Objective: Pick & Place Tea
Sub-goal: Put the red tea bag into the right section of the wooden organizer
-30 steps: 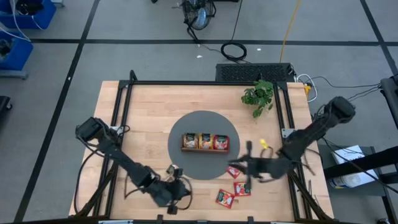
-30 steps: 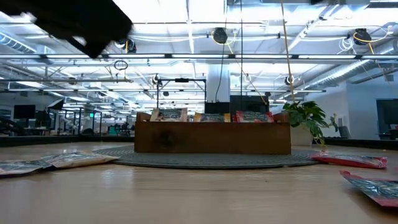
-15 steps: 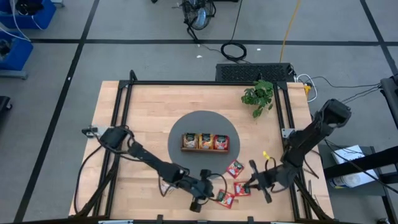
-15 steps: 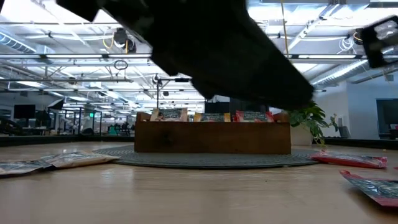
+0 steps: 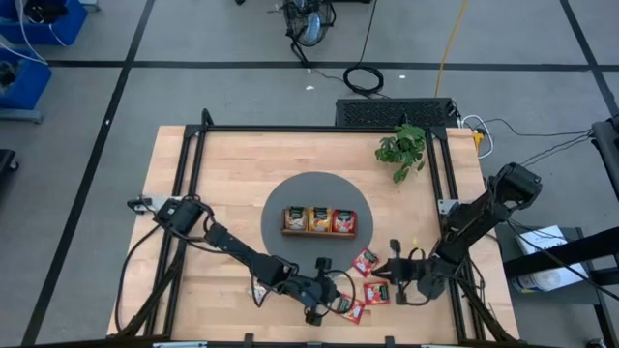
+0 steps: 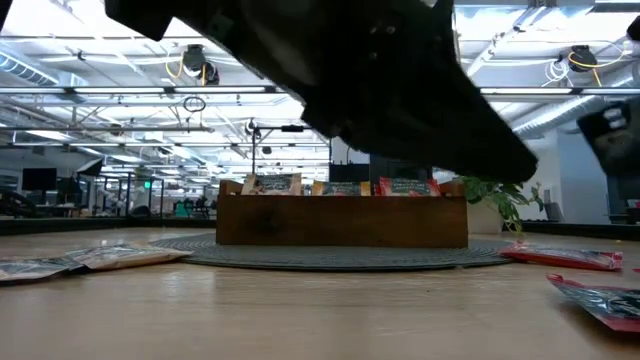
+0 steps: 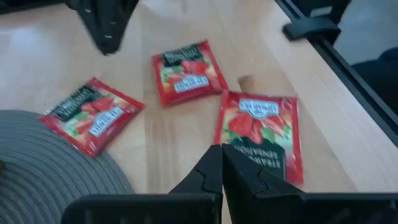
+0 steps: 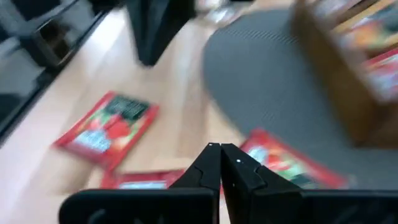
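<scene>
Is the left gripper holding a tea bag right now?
No. In the left wrist view the left gripper has its fingers shut together with nothing between them, and the three red tea bags lie flat on the table.

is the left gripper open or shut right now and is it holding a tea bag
Shut and empty. In the left wrist view the left gripper has its fingertips pressed together above a red tea bag lying flat on the table.

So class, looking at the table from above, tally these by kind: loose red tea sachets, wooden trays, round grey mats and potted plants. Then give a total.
Loose red tea sachets: 3
Wooden tray: 1
Round grey mat: 1
Potted plant: 1
Total: 6
</scene>
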Action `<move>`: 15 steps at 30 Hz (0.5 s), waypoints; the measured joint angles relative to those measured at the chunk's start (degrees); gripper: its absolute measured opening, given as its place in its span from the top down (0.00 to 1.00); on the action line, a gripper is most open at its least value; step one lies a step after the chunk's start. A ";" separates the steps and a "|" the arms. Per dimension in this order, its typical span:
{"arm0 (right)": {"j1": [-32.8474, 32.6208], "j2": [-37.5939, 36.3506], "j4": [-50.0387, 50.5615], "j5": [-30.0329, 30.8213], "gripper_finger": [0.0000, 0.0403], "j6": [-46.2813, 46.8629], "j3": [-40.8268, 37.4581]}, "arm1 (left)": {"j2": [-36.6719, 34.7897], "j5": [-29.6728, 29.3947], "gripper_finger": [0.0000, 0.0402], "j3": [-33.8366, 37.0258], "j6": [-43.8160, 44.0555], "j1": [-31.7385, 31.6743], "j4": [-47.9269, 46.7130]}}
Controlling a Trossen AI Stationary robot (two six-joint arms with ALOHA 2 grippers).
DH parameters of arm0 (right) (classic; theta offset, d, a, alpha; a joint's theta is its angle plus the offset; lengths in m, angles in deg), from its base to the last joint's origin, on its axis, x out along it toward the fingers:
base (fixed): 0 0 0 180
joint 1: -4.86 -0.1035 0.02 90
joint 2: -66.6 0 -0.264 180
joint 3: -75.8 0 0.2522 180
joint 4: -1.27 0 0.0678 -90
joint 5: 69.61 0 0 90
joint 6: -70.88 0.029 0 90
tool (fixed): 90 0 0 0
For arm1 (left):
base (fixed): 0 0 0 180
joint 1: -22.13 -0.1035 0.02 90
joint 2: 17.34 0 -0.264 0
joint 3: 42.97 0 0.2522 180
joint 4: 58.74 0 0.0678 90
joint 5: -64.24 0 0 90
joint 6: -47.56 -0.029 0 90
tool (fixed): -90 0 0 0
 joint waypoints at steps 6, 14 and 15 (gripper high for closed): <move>4.46 4.53 -0.10 -0.86 1.00 0.48 0.02 | 0.00 -0.95 0.98 0.02 -0.79 -0.07 -0.20; 7.76 1.90 5.77 2.22 1.00 0.82 0.00 | 0.00 -2.29 0.98 0.04 -1.40 0.06 0.01; 7.74 1.06 7.73 1.11 1.00 1.66 0.00 | 0.00 -2.29 0.98 0.04 -1.40 0.16 -0.01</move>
